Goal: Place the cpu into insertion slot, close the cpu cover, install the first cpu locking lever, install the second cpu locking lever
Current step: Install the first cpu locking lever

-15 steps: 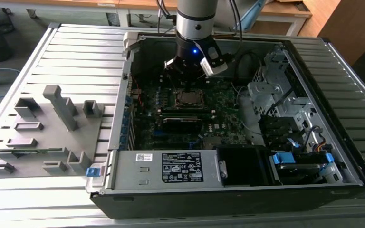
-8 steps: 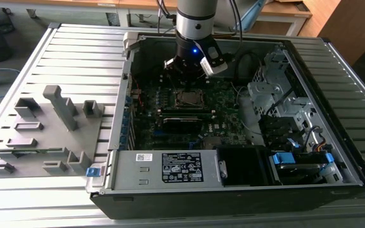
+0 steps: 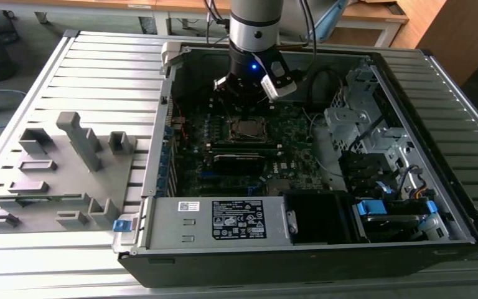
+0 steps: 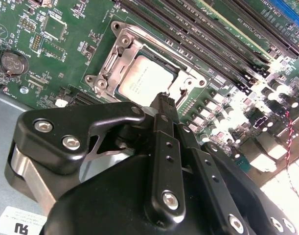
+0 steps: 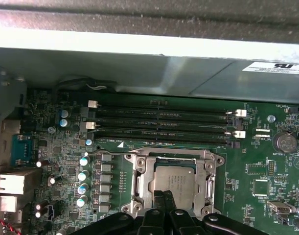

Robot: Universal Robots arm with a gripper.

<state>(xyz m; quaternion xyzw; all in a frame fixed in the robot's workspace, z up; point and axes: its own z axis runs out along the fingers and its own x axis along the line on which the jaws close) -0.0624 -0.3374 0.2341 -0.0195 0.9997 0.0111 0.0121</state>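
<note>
The cpu (image 4: 144, 84) lies flat in the middle of the green motherboard, its dull silver top showing in both wrist views (image 5: 173, 183) and in the exterior view (image 3: 243, 129). The cpu cover (image 4: 112, 61), a shiny metal frame, lies flat around it (image 5: 139, 171), and the insertion slot is hidden under the two. I cannot tell the locking levers apart from the frame. My gripper (image 4: 164, 99) hangs just above the chip's edge with its black fingers (image 5: 159, 198) pressed together and nothing between them. In the exterior view the gripper (image 3: 241, 93) is inside the open computer case, over the board's far part.
Long memory slots (image 5: 164, 122) run beside the socket, and a row of capacitors (image 5: 84, 176) stands on its other side. A coin battery (image 5: 285, 142) sits nearby. The power supply (image 3: 214, 221) and drive cage (image 3: 363, 124) line the case. A grey fixture block (image 3: 56, 168) stands at the exterior view's left.
</note>
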